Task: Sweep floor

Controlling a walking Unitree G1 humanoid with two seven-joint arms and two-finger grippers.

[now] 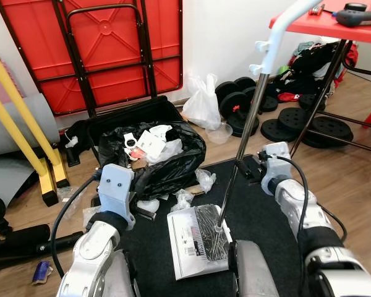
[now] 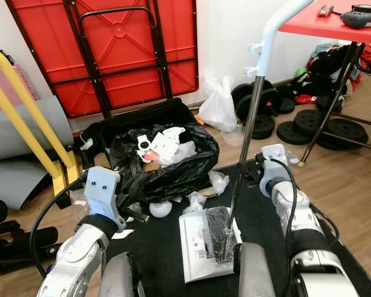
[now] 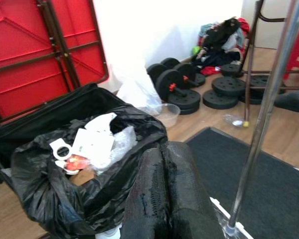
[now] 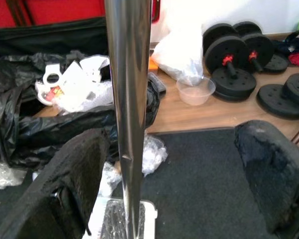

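Observation:
A broom with a silver pole (image 1: pixel 246 127) and a white handle stands tilted on the dark mat (image 1: pixel 266 216). Its black brush head (image 1: pixel 211 240) rests on a white dustpan (image 1: pixel 184 241). My right gripper (image 4: pixel 172 134) is open around the pole (image 4: pixel 127 74). The pole stands close to one finger (image 4: pixel 70 169) and far from the other. My left gripper (image 3: pixel 162 149) is shut and holds nothing, low beside a black rubbish bag (image 1: pixel 173 164) full of paper and packaging. Crumpled clear plastic scraps (image 1: pixel 204 180) lie at the mat's edge by the bag.
A folded red table (image 1: pixel 105 49) leans on the back wall. Black weight plates (image 1: pixel 297 127) and dumbbells lie at the right, under a red table (image 1: pixel 334 25) with thin metal legs. A white plastic bag (image 1: pixel 203 102) and a clear bowl (image 1: pixel 219 132) sit near the wall. Yellow bars (image 1: pixel 15 117) stand at the left.

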